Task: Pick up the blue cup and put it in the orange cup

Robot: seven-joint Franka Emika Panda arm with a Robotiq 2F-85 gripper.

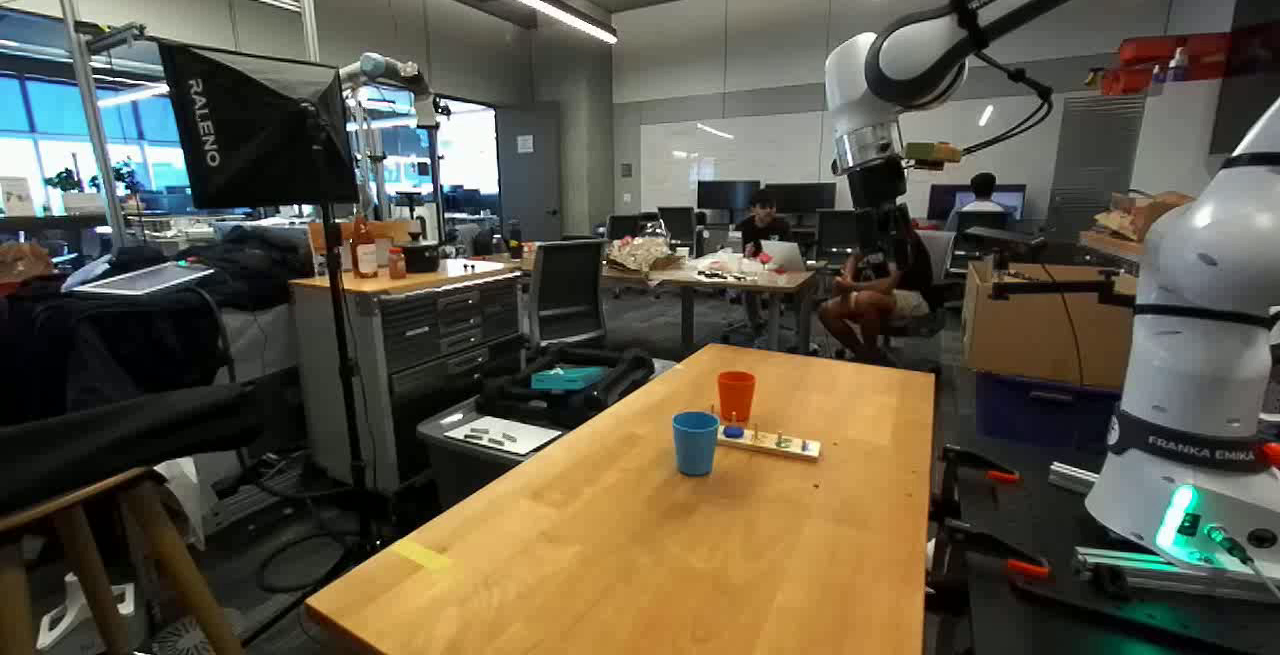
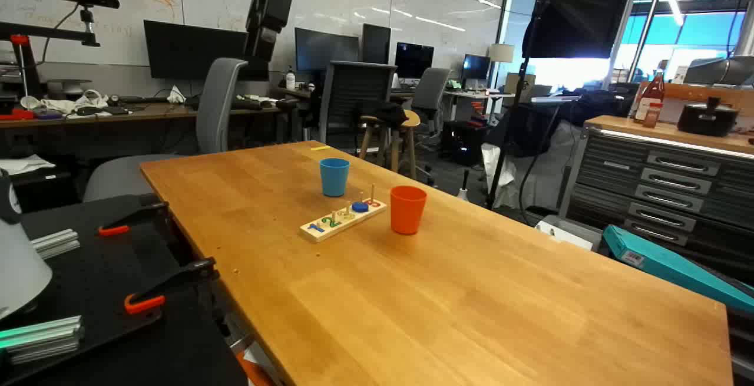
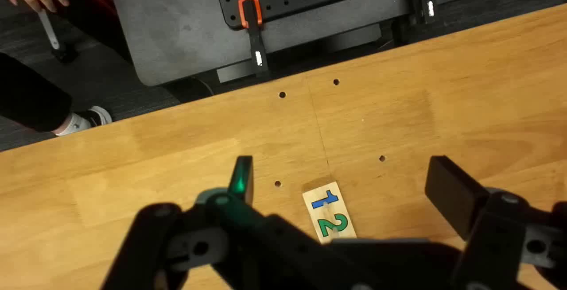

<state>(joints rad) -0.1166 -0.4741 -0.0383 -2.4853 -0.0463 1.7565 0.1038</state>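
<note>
The blue cup (image 1: 695, 445) stands upright on the wooden table, and it also shows in an exterior view (image 2: 334, 177). The orange cup (image 1: 736, 396) stands upright and apart from it, and it also shows in an exterior view (image 2: 407, 210). A pegged number board lies between the two cups. My gripper (image 3: 346, 178) is open with nothing between its fingers. It hangs well above the table and the cups in both exterior views (image 1: 884, 227) (image 2: 259, 50). Both cups are out of sight in the wrist view.
The light wooden board (image 2: 344, 221) carries pegs, printed numbers and a blue ring (image 2: 360, 207); its end also shows in the wrist view (image 3: 330, 212). Black clamps with orange handles (image 2: 144, 303) sit along the edge of the table (image 2: 471, 292) near the robot base.
</note>
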